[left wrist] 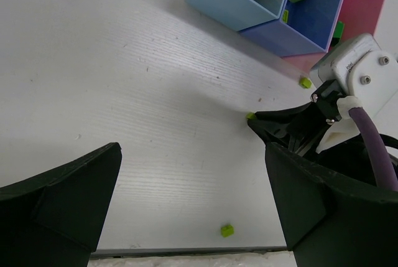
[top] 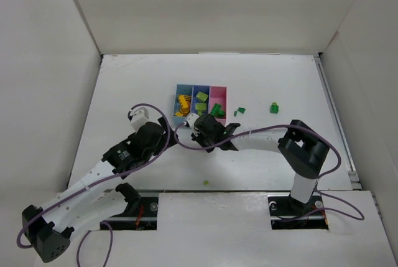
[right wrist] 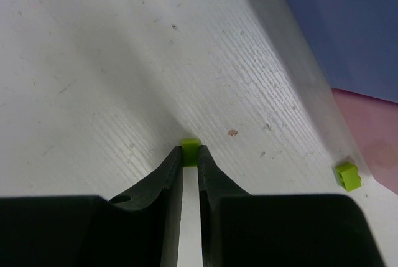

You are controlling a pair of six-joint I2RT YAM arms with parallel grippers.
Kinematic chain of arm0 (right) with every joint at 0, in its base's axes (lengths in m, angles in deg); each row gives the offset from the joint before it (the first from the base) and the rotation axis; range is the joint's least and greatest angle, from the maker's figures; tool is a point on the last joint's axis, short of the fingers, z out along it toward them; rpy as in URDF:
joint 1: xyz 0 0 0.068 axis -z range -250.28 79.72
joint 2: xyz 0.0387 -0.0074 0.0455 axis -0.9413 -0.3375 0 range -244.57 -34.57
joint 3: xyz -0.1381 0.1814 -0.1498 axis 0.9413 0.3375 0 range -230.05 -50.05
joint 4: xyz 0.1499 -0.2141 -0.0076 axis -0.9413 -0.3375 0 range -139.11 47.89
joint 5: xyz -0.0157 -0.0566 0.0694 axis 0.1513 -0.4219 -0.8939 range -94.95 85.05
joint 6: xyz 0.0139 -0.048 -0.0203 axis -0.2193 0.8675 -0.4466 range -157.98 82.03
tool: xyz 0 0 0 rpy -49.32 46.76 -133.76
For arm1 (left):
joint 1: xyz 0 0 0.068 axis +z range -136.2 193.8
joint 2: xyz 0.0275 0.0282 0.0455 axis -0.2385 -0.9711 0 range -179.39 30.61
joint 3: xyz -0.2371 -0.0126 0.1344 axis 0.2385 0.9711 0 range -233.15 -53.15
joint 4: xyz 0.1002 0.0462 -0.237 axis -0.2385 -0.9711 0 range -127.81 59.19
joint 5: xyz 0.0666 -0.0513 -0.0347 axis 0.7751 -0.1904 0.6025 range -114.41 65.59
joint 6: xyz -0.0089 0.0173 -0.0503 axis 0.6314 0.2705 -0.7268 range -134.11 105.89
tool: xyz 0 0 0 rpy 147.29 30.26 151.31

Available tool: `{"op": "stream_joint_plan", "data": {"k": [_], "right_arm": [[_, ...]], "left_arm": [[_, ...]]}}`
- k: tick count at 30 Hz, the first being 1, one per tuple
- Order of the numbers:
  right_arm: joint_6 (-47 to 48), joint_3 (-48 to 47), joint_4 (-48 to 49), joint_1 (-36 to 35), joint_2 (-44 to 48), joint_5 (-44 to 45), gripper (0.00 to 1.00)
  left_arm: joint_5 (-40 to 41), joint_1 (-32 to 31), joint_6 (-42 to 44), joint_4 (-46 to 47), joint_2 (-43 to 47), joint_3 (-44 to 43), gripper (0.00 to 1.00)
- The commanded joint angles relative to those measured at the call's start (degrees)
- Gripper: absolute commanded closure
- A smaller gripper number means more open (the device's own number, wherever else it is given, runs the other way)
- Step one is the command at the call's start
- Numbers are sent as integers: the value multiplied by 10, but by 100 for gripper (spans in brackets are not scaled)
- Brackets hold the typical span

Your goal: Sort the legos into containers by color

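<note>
The right claw [right wrist: 190,155] is pinched shut on a lime lego [right wrist: 190,144] on the table [top: 124,93], just near of the tray [left wrist: 217,5]. The left claw [left wrist: 193,152] gapes wide to its left. Dark green legos [top: 273,107] lie right of the tray

A tiny lime-green brick [right wrist: 189,145] sits pinched at the right pincer [right wrist: 190,156] tips; another lime brick [right wrist: 348,176] lies to its right, just beside the pink bin [right wrist: 368,124].

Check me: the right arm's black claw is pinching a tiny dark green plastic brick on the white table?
No: the tiny plastic brick in the right gripper on the white table is lime green, not dark green; the right wrist view shows it.
</note>
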Motion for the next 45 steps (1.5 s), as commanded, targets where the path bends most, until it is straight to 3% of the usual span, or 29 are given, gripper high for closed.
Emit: {"op": "stream_joint_plan", "data": {"k": [1,10,13,20,27,32,36,42,45], "right_arm": [[-5,-18,4,-11,40,-13,90],[11,-112,-59,-11,112,90,90],[16,-168,-84,-11,82,139,90],[5,-261,-113,23,12,157,92],[-2,-289,-137,47,-30,152,77],[-9,-294,-143,47,-30,157,51],[-9,-287,-137,47,-1,157,39],[-24,-241,-132,47,44,157,36],[-46,-179,-125,47,101,162,36]], "left_arm": [[10,-3,-5,-5,9,-15,0],[10,-3,-5,-5,4,-9,0],[10,-3,0,-5,4,-9,0],[10,-3,0,-5,-1,-9,0],[5,-3,11,0,-7,-9,0],[-12,-3,22,7,-23,-9,0],[-34,-3,41,12,-29,-9,0],[-105,-31,68,57,-34,-9,2],[-123,-88,73,101,-58,2,6]]}}
